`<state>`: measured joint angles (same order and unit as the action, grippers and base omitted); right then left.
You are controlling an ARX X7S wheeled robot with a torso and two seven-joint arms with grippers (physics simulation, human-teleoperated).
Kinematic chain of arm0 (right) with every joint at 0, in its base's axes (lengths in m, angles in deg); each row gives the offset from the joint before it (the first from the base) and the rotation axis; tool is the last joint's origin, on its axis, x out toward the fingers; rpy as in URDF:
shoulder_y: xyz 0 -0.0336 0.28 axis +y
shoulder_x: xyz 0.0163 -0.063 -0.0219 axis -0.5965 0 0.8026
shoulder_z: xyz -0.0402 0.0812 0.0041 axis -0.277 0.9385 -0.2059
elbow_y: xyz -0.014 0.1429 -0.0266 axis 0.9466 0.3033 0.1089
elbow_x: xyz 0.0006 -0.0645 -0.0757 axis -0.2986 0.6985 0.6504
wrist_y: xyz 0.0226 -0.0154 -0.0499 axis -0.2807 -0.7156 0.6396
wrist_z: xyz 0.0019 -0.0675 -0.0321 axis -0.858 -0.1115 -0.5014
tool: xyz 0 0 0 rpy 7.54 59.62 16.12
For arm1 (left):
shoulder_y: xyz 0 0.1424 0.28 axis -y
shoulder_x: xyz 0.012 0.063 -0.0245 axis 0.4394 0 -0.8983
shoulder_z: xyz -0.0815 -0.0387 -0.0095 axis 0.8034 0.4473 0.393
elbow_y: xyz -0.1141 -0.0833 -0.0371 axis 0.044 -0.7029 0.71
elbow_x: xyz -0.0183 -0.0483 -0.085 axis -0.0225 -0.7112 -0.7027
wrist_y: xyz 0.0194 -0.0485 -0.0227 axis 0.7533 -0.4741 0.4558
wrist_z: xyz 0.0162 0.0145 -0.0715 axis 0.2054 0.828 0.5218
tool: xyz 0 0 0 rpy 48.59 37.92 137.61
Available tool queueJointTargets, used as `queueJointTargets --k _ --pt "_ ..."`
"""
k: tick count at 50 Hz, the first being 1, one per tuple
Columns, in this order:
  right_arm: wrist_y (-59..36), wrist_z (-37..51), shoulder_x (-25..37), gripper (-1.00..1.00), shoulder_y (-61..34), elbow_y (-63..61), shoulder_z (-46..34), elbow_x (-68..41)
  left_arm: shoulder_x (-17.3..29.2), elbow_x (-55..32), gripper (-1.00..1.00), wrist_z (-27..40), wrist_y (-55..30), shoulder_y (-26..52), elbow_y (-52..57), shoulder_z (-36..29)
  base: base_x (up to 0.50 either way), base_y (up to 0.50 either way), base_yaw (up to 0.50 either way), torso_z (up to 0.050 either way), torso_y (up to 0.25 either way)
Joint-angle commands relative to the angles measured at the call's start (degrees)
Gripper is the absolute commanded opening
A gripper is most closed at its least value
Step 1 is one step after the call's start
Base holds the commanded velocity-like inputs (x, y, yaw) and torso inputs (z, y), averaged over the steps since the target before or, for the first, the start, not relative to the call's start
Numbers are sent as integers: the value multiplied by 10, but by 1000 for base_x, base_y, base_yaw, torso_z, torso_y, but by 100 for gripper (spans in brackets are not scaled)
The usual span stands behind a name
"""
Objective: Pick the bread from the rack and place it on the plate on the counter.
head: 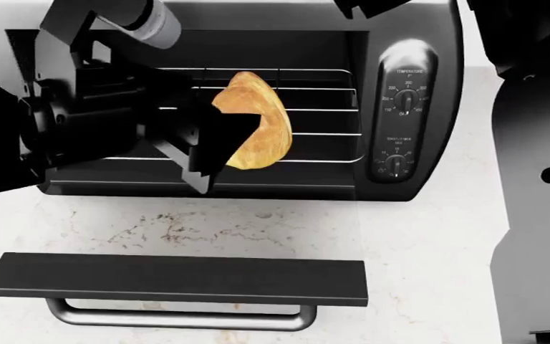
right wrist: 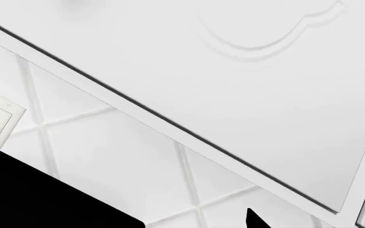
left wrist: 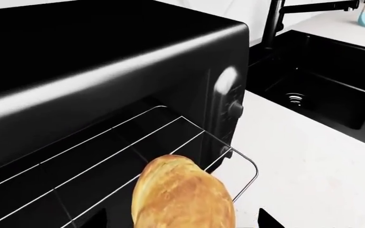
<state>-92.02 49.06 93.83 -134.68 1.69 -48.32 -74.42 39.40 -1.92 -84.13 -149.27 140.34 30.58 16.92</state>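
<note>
Bread (left wrist: 182, 194) fills the near part of the left wrist view, resting on the rack, with the toaster oven (left wrist: 106, 61) behind and a black sink (left wrist: 322, 85) set in the counter (left wrist: 296, 161) beyond.

Head view: the left gripper (head: 220, 140) is open, reaching for the bread on the rack; the oven door (head: 175, 279) lies open on the counter's near part.

Right wrist view: only wall tiles (right wrist: 106, 152) and a white cabinet (right wrist: 233, 95); whether the right gripper is wide or narrow cannot be told.
</note>
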Motion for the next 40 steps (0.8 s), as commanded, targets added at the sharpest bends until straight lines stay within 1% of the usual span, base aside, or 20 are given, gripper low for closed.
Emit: queueJointTargets --k 1,9,40 --pt "-1 -9 -9 100 3 -2 14 9 -16 21 100 -28 26 13 -39 -16 0 0 0 0 0" --pt "-5 -9 -5 100 5 -8 19 8 -24 33 100 -43 44 23 -70 -41 0 0 0 0 0" --pt "-7 -6 -6 100 3 -13 25 2 -37 43 100 -59 64 42 -116 -82 0 0 0 0 0"
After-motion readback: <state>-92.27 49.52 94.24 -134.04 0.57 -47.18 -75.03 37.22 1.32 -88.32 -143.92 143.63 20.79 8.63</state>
